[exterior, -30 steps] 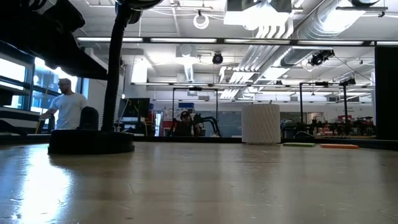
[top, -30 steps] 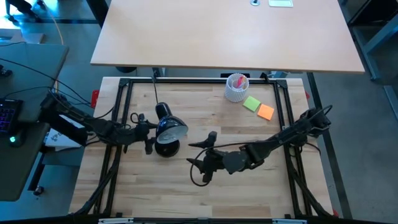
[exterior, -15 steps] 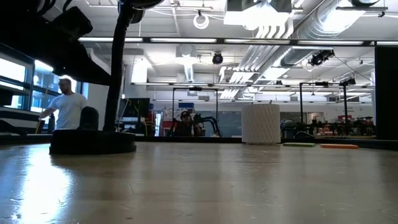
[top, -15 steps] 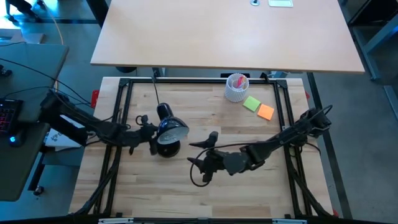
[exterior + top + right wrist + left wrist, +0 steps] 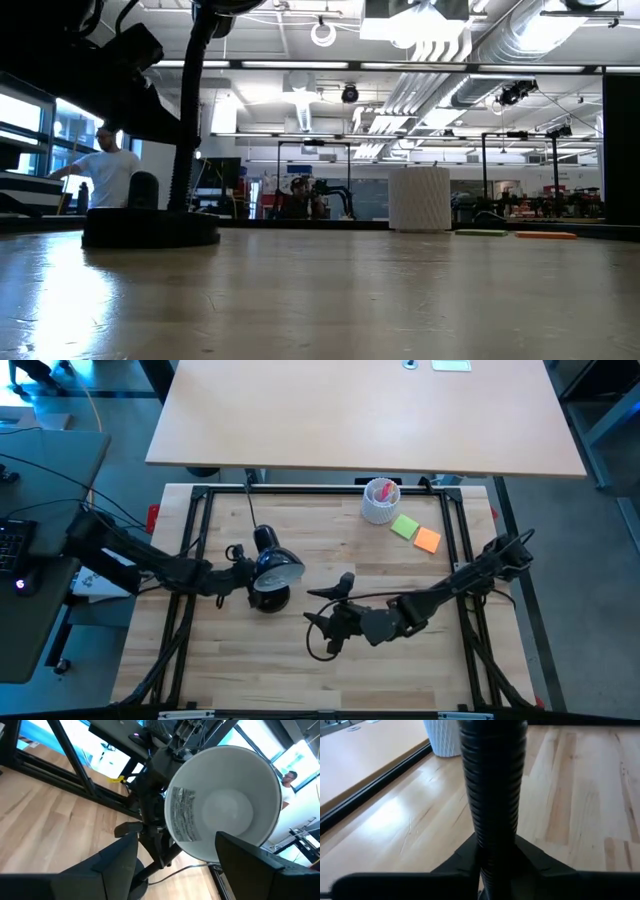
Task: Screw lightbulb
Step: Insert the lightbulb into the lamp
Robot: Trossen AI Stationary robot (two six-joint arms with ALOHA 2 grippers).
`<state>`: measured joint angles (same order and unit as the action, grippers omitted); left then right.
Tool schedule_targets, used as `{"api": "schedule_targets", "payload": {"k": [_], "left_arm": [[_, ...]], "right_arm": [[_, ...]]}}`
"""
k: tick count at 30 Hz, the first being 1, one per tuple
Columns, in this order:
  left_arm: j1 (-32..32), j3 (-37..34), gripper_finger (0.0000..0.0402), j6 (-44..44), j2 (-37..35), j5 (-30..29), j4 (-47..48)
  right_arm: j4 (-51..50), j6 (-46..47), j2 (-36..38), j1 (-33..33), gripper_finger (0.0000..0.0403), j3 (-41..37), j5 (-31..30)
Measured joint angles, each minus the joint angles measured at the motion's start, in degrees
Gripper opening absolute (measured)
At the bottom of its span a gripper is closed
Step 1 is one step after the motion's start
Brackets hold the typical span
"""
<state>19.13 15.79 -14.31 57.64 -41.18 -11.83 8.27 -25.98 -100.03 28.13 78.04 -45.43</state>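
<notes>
Left tool [image 5: 238,575], left of centre, I see clenched on black ribbed lamp neck [image 5: 492,795]. Right tool [image 5: 325,618], centre frame, stands released before white-lined shade [image 5: 225,802]. Lightbulb: I cannot locate.

A black ribbed lamp neck [image 5: 492,795] fills the centre of the view and stands upright, meeting the lamp's black base [image 5: 495,865] on the light wooden counter [image 5: 580,795]. A white ribbed cup [image 5: 442,737] stands farther off on the counter beside a black frame rail [image 5: 370,790].
</notes>
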Motion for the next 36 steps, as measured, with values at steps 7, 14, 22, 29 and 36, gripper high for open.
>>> {"api": "schedule_targets", "payload": {"k": [7,14,22,29,36], "left_arm": [[0.8,-0.1,0.0058,-6.4,5.3,-4.6,-7.6],[2.8,0.0,0.0058,-11.7,17.1,-15.8,-22.1],[3.4,1.6,0.017,-12.3,21.4,-10.3,-24.0],[3.5,1.6,0.0288,-12.5,13.7,-2.7,-13.6],[5.9,1.6,0.0299,-12.9,0.6,1.7,-3.1]], "right_arm": [[0.0,0.2,0.6,0.7,0.0263,0.0,-1.3],[0.1,0.4,1.2,0.8,0.0263,0.0,-1.4],[0.2,0.0,1.2,0.0,0.0263,0.0,1.3],[1.7,2.0,1.1,-1.6,0.0263,0.0,-2.9],[0.6,4.8,1.1,-4.5,0.0263,0.0,-6.6]]}}
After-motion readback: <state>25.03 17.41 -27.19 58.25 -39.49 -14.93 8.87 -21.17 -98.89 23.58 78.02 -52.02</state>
